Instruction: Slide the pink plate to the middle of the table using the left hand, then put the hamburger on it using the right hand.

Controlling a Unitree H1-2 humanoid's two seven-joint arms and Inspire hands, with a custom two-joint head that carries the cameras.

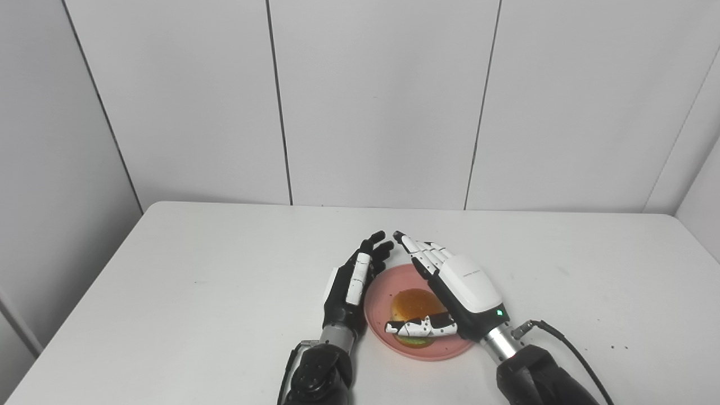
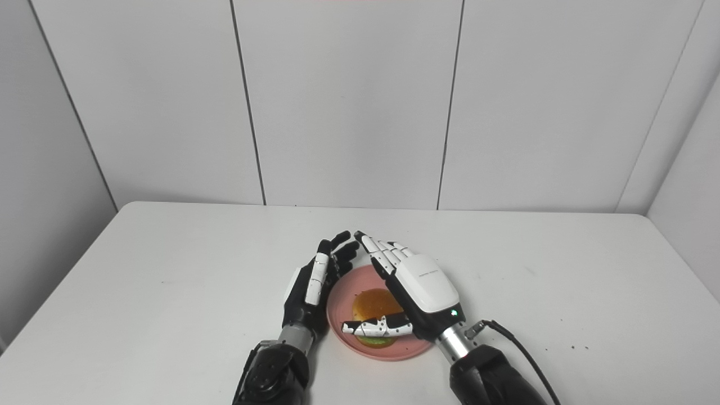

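Right robot hand [image 1: 458, 287] over hamburger [image 1: 413, 306]

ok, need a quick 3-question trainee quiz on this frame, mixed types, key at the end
1. True or false: the hamburger lies on the pink plate.
2. Which hand reaches over the hamburger? A) the left hand B) the right hand C) neither
3. Fill in: the left hand stands beside the plate's ____ rim, fingers bent and holding nothing.

Key:
1. True. The burger sits on the plate, on the table.
2. B. The right hand's palm is over the burger, its thumb across the near side; whether it grips cannot be told.
3. left
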